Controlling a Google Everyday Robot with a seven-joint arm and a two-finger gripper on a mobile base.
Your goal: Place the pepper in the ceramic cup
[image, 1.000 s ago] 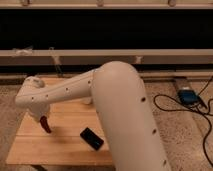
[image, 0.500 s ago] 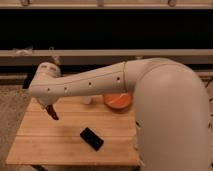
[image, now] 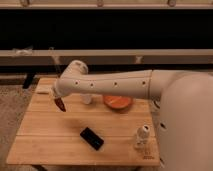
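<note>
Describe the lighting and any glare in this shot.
Camera view: warm, even light on the table; the white arm is brightest; the band behind is almost black; no glare on the gripper, which holds the pepper above the table.

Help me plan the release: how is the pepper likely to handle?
The pepper, held point-down by the gripper above the table's left side, looks light and fairly stiff: it doesn't droop. Its slender, tapered shape could probably roll once set down.

A wooden table carried an orange bowl at the back, a flat black object nearer the front, and a small white bottle on the right.
</note>
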